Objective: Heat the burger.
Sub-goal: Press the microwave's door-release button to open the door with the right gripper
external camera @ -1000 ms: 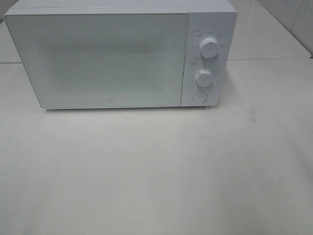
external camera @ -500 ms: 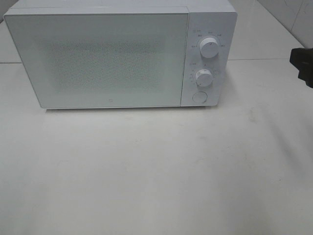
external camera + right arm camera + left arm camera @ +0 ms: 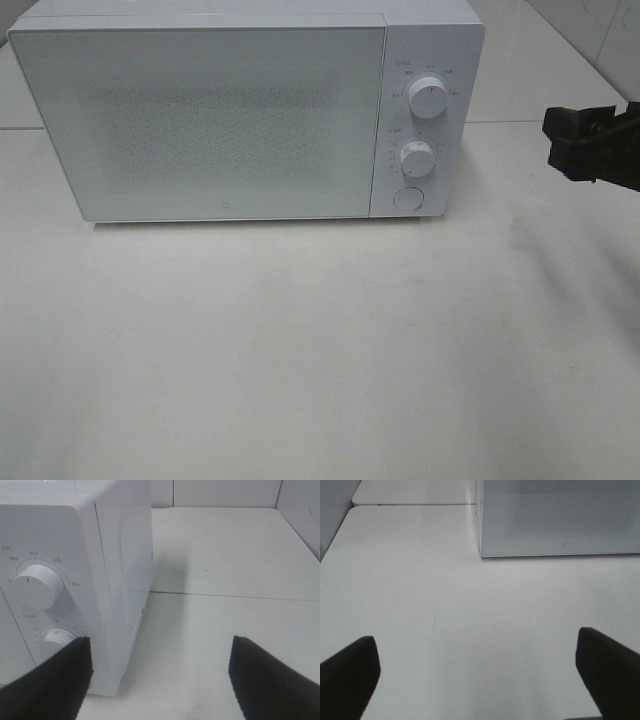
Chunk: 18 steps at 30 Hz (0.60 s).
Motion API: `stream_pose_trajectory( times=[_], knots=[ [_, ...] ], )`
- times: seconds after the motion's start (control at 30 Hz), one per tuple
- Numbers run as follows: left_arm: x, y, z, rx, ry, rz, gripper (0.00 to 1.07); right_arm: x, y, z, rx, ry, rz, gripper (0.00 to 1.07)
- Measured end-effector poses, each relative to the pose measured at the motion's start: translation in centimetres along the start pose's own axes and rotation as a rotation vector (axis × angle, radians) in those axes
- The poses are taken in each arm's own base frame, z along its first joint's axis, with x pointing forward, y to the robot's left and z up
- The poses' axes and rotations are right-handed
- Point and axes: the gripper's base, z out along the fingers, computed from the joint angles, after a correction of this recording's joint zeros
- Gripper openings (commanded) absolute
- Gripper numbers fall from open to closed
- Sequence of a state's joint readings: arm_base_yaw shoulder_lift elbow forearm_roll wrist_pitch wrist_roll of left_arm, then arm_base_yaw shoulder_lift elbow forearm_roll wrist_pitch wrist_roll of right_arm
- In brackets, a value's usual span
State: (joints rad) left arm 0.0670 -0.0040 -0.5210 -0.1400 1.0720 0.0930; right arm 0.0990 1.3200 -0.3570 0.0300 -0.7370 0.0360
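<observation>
The burger is out of view in every frame. A white microwave [image 3: 220, 120] stands at the back of the table with its door shut; it also shows in the left wrist view [image 3: 560, 515] and the right wrist view [image 3: 115, 540]. My right gripper [image 3: 562, 145] is open and empty, in the air to the right of the microwave's control panel, with its fingers [image 3: 270, 680] wide apart. My left gripper [image 3: 475, 637] is open and empty over the table in front of the microwave's left corner; it does not show in the exterior view.
The control panel has an upper knob [image 3: 428, 97], a lower knob [image 3: 417, 157] and a round button [image 3: 407, 198]. The white table [image 3: 320, 350] spreads in front of the microwave. A tiled wall stands at the far right [image 3: 610, 40].
My right gripper has come into the exterior view from the right edge and moved left toward the microwave's control panel. The microwave has not moved.
</observation>
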Motion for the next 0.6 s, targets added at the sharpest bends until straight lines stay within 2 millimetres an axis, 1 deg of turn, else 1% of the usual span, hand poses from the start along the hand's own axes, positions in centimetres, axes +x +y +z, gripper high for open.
stream_pose_trajectory(
  times=[0.03,0.1,0.13,0.2,0.23,0.27,0.33,0.4,0.5,0.57,0.6],
  knots=[
    [0.0,0.0,0.0,0.000,0.000,0.000,1.00,0.0,0.0,0.0,0.000,0.000,0.000,0.75],
    [0.0,0.0,0.0,0.000,0.000,0.000,1.00,1.0,0.0,0.3,0.022,0.000,0.014,0.75],
    [0.0,0.0,0.0,0.000,0.000,0.000,1.00,1.0,0.0,0.3,0.022,0.000,0.014,0.75],
    [0.0,0.0,0.0,0.000,0.000,0.000,1.00,2.0,0.5,0.5,0.042,0.014,-0.013,0.75],
    [0.0,0.0,0.0,0.000,0.000,0.000,1.00,2.0,0.5,0.5,0.042,0.014,-0.013,0.75],
    [0.0,0.0,0.0,0.000,0.000,0.000,1.00,2.6,1.1,0.7,0.048,0.021,-0.038,0.75],
    [0.0,0.0,0.0,0.000,0.000,0.000,1.00,2.7,1.4,0.7,0.051,0.021,-0.049,0.75],
    [0.0,0.0,0.0,0.000,0.000,0.000,1.00,3.3,2.5,0.9,0.059,0.017,-0.064,0.75],
    [0.0,0.0,0.0,0.000,0.000,0.000,1.00,3.4,2.9,0.9,0.060,0.014,-0.063,0.75],
    [0.0,0.0,0.0,0.000,0.000,0.000,1.00,3.8,3.7,0.9,0.070,0.005,-0.051,0.75],
    [0.0,0.0,0.0,0.000,0.000,0.000,1.00,3.8,3.7,0.9,0.070,0.005,-0.051,0.75]
  ],
)
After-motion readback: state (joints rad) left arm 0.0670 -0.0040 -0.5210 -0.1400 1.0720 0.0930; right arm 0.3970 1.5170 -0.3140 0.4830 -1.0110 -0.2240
